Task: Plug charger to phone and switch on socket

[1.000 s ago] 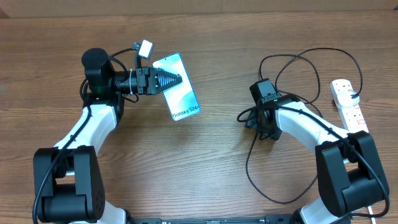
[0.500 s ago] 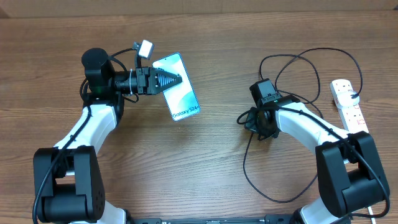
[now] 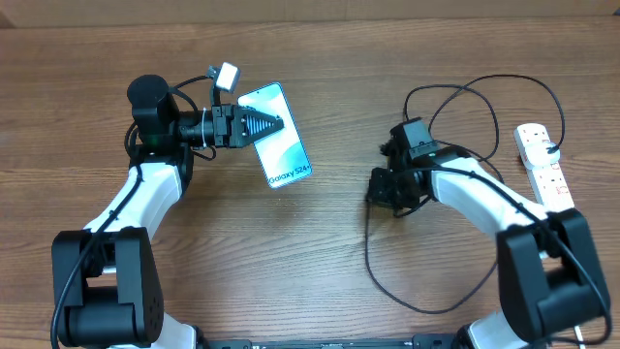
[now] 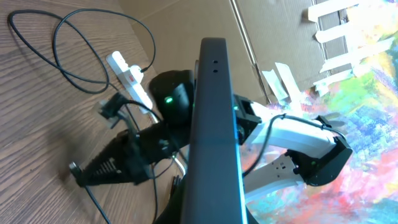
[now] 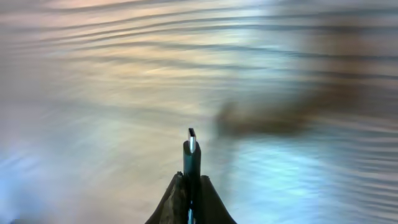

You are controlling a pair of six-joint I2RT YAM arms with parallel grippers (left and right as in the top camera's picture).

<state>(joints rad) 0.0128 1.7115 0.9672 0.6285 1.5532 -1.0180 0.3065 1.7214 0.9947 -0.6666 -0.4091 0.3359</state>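
Note:
The phone [image 3: 279, 141] has a light blue screen reading "Galaxy S24+". My left gripper [image 3: 275, 122] is shut on its long side and holds it tilted above the wood. In the left wrist view the phone [image 4: 214, 118] shows edge on, its dark rim facing the right arm. My right gripper [image 3: 376, 192] is shut on the charger [image 3: 387, 276], a thin black cable looping over the table. Its connector tip [image 5: 191, 146] sticks out between the shut fingers [image 5: 177, 199]. The white socket [image 3: 542, 160] lies at the far right, apart from both grippers.
The charger cable [image 3: 484, 82] makes a wide loop behind the right arm and runs to the socket. A thick white cord [image 3: 579, 330] leaves the socket toward the front edge. Bare wooden tabletop [image 3: 329, 242] lies between the two arms.
My right gripper has swung left with the connector, its fingers pointing mostly down at the table. The front cable loop has been dragged left. The left arm and phone have not moved.

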